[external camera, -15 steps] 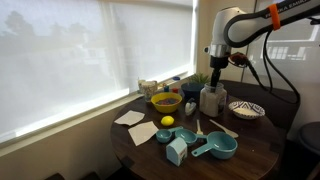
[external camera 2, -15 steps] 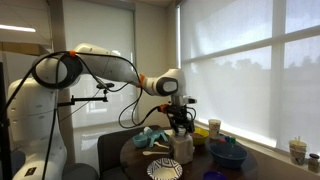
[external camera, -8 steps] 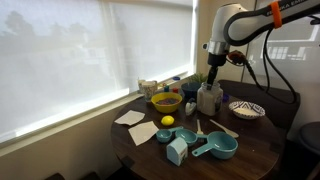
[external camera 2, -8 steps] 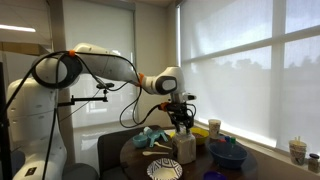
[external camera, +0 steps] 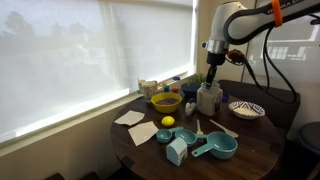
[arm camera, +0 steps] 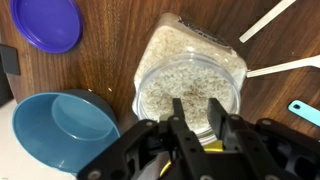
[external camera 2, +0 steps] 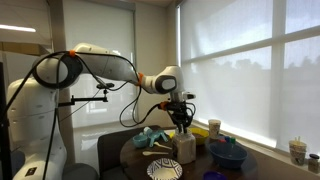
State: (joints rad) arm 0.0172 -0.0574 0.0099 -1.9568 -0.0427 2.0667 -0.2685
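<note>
**End effector over the open grain jar**

End effector [arm camera: 192, 122]: comes in from 6 o'clock in the wrist view and hangs straight above the mouth of the grain jar [arm camera: 190, 80]. The fingers [arm camera: 222, 128] are part drawn in. An open gap lies between them, above the grain. No contact with the glass is visible.

Jar: clear, lidless, filled with pale grain. It stands upright on the dark wood worktop [arm camera: 110, 50]. In both exterior views it sits directly below the end effector [external camera: 211, 80] [external camera 2: 182, 125].

Around the jar, wrist view:
- blue bowl [arm camera: 65, 120] at 8 o'clock, just beside the jar
- purple lid [arm camera: 45, 22] at 10 o'clock, lying flat
- two white utensils [arm camera: 285, 68] at 2 to 3 o'clock

In an exterior view:
- yellow bowl [external camera: 166, 101] at the jar's 9 o'clock
- patterned bowl [external camera: 246, 110] at 3 o'clock
- teal measuring cups [external camera: 222, 148] at 6 to 8 o'clock, nearer the camera

Nothing stands between the end effector and the jar mouth.
</note>
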